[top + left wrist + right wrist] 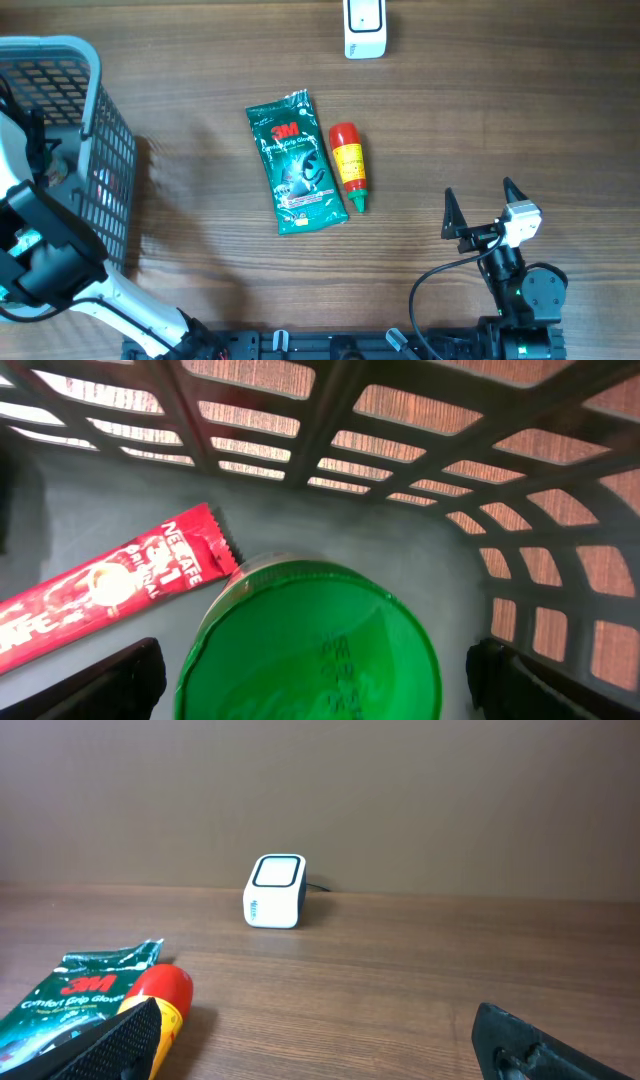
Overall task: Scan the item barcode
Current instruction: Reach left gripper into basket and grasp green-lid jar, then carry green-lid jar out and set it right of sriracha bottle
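The white box-shaped barcode scanner (364, 28) stood at the far edge of the wooden table (520, 100), well apart from both grippers. Overhead, we saw a green 3M glove packet (295, 162) and a red-and-yellow squeeze bottle (349, 165) lying just beside each other at mid-table. The left wrist view showed us inside the grey plastic mesh basket (400, 450), where a round container with a green lid (310, 630) lay beside a red Nescafe sachet (110, 590). The left gripper (320, 680) hung over that lid, jaws wide apart, holding nothing. The right gripper (480, 200), likewise spread wide and empty, hung above the right part of the table.
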{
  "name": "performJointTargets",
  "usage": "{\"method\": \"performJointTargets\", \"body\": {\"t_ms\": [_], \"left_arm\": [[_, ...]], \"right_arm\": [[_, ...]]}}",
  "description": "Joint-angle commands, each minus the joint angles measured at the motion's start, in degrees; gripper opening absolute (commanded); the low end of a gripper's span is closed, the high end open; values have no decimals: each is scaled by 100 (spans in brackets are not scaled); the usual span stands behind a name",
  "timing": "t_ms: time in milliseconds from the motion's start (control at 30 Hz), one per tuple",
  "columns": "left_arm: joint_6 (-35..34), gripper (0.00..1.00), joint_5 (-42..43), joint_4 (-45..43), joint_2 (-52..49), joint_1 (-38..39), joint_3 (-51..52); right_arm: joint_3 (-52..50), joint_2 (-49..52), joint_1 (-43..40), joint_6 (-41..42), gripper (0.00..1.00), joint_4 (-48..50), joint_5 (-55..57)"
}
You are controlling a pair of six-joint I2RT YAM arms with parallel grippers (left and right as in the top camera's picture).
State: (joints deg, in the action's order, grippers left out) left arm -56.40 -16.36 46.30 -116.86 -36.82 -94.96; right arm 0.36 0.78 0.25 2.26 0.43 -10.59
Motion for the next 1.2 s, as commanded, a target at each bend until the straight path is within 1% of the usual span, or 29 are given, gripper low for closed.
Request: {"method": "performJointTargets", "body": {"t_ms": [0, 167, 200, 300, 333, 433, 467, 500, 700, 800, 900, 1000, 1100, 1167], "left_arm": [[70, 100, 46, -85, -258, -4, 63], [70, 100, 317, -181, -522, -4, 63], [70, 98, 398, -175, -535, -4, 63], [70, 75, 501, -173, -546, -4, 63], [72, 70, 501, -138, -546, -4, 63], [107, 63, 498, 0, -542, -7, 61], [267, 59, 501, 17, -535, -4, 61], [398, 58, 498, 70, -509, -4, 55], [673, 60, 498, 398, -66, -4, 55], [673, 64, 505, 586, 468, -4, 55], [673, 65, 605, 723, 1001, -4, 55], [673, 63, 1025, 782, 1781, -4, 55], [673, 63, 1637, 782, 2474, -4, 55], [673, 64, 2334, 780, 3067, -4, 55]], "right_arm": [[-7, -50, 28, -66, 100, 28, 72], [-7, -50, 28, -68, 100, 26, 72], [-7, -50, 28, -66, 100, 26, 72], [-7, -50, 28, -68, 100, 28, 72], [-7, -50, 28, -66, 99, 28, 72], [-7, -50, 28, -68, 99, 28, 72], [-7, -50, 28, -68, 100, 28, 72], [-7, -50, 28, -66, 100, 26, 72], [-7, -50, 28, -66, 100, 28, 72], [-7, -50, 28, -68, 100, 28, 72], [-7, -50, 28, -68, 100, 26, 72], [-7, -50, 28, -68, 100, 28, 72], [-7, -50, 28, -68, 100, 28, 72], [-7, -50, 28, -66, 100, 26, 72]]}}
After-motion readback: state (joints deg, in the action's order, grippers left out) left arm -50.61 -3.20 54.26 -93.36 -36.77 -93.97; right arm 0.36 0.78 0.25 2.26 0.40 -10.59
